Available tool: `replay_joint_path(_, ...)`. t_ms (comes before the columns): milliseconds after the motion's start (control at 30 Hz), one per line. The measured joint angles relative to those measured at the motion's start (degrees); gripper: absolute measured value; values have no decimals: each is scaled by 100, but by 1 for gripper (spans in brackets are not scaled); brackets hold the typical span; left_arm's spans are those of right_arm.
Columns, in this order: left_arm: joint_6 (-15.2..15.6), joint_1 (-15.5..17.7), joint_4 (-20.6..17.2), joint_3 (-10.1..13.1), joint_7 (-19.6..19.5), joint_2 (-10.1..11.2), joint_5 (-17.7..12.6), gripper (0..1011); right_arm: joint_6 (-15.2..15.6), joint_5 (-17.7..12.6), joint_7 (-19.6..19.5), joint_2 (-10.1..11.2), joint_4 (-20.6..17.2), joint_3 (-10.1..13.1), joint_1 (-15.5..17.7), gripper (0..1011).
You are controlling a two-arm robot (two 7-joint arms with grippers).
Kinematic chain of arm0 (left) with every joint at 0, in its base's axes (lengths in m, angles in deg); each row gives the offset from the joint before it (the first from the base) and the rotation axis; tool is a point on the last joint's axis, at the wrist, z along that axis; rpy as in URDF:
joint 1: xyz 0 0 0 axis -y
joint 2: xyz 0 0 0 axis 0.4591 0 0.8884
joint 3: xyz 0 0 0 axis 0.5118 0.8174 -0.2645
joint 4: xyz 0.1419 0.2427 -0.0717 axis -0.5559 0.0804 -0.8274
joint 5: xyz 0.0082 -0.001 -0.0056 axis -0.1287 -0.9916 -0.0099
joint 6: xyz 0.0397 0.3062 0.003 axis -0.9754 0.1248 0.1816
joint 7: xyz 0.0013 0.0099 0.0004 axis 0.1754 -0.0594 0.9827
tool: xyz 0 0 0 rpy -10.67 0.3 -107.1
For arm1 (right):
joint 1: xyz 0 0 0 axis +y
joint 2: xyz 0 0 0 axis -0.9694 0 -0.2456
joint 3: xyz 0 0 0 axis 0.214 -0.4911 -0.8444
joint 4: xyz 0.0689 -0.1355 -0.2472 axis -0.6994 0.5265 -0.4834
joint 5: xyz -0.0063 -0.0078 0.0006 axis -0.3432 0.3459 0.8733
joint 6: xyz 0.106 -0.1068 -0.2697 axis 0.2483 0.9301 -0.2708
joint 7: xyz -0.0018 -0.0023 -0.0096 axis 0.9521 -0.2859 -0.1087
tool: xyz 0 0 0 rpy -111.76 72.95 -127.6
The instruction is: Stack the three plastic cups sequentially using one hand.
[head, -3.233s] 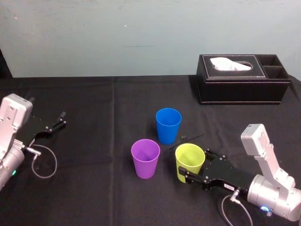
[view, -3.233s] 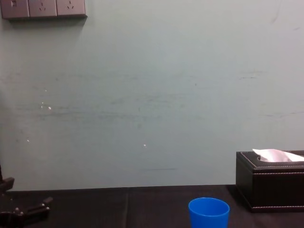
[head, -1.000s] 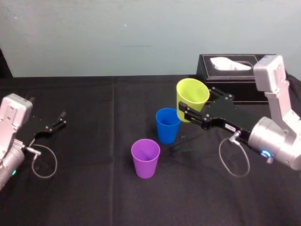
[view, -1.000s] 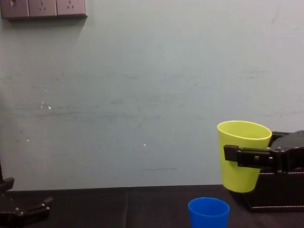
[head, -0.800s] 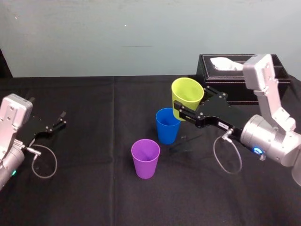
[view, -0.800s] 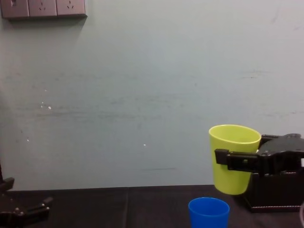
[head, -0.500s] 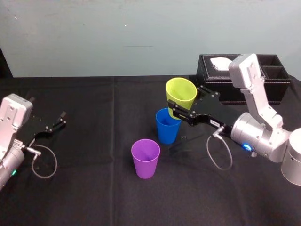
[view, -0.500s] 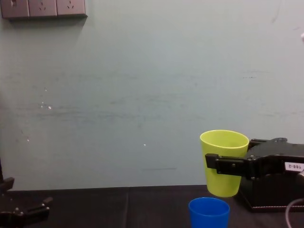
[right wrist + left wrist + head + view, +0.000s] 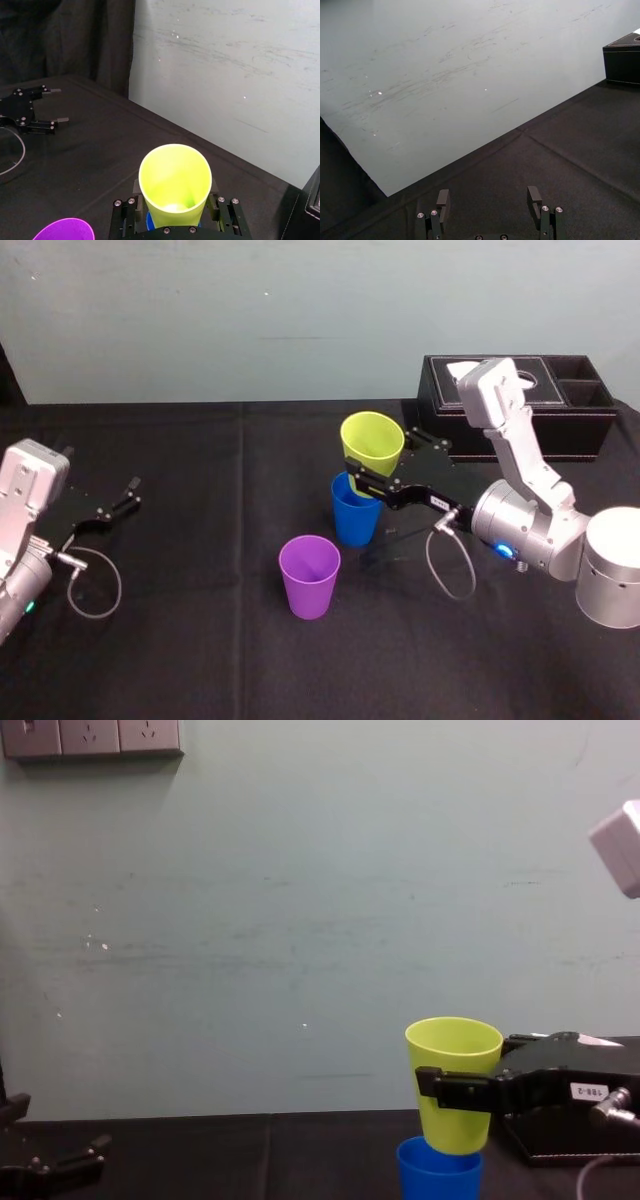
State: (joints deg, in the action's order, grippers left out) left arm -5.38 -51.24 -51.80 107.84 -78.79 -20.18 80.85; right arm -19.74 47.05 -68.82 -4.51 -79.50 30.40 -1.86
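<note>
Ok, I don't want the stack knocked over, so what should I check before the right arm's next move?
1. Right pincer shut on yellow cup: ok.
2. Yellow cup near upright: ok.
3. Its base at blue cup's mouth: ok; exact centring: cannot tell.
4. Yellow cup fully seated: not ok, most of it stands above the blue rim.
5. Purple cup upright, apart from the other two: ok.
6. Left pincer parked at far left, open: ok.
</note>
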Motion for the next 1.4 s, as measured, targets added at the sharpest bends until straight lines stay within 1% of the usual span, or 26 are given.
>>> replay_joint_path(467,0,0,0,0,0,0,0,1010,-22,126,21,-155,237,-7,-73,731)
replay_joint_path(867,0,0,0,0,0,0,0,1010,-49,138,100,-211,333,15,-79,731)
replay_joint_path(1400,0,0,0,0,0,0,0,1010,-67,155,144,-284,499,-38,-103,731)
